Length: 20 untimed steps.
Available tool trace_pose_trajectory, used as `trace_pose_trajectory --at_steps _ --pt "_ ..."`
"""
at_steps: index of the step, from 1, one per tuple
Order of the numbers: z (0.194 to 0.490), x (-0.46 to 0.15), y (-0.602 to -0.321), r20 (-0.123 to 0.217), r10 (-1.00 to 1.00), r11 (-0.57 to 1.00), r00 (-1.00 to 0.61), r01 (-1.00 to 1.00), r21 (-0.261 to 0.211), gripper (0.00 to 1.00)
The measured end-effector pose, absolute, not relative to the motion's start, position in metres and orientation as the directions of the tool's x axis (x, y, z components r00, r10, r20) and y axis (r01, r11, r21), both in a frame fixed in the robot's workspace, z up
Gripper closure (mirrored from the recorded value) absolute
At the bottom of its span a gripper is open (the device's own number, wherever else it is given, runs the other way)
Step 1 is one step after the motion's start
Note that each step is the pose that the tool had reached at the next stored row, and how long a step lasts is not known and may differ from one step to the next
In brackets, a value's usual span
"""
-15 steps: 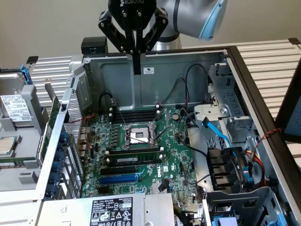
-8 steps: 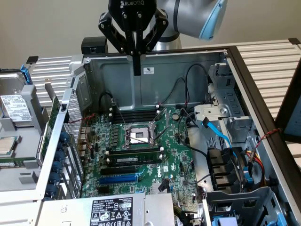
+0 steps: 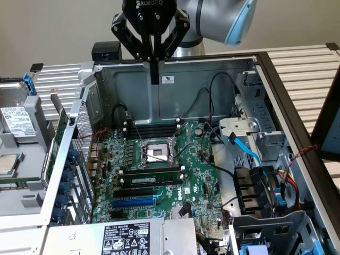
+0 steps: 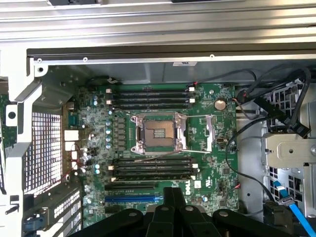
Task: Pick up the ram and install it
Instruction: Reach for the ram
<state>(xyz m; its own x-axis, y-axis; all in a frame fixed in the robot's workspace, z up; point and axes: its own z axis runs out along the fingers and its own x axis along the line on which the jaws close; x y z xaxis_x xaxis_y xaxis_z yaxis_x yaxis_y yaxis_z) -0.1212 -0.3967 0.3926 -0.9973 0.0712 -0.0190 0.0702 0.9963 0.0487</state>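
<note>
One ram (image 3: 151,180) left of centre in the exterior view; gripper (image 3: 154,78) top centre, closed on nothing.
I think the stick sits in a slot just below the CPU socket (image 3: 157,153); the pressed-together fingers hang well above it.

1. The black metal gripper (image 3: 154,75) hangs at the top middle of the exterior view and points straight down.
2. Its two thin black fingers (image 3: 153,62) are pressed tight together.
3. The round silver-grey arm (image 3: 210,18), with a light blue cap (image 3: 240,24), reaches in from the upper right of that frame.
4. The wrist view shows the fingers side by side with no gap.
</note>
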Motion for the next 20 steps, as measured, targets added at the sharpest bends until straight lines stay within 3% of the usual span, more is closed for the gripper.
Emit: trace_pose_trajectory --at_steps 3,5,20 --pt "0.393 -0.121 -0.396 -0.019 0.071 0.996 -0.997 0.07 0.049 0.9" --pt "0.393 -0.121 -0.376 -0.019 0.071 0.996 -0.997 0.07 0.049 0.9" --pt "0.393 -0.121 -0.373 -0.019 0.071 0.996 -0.997 0.07 0.049 0.9"
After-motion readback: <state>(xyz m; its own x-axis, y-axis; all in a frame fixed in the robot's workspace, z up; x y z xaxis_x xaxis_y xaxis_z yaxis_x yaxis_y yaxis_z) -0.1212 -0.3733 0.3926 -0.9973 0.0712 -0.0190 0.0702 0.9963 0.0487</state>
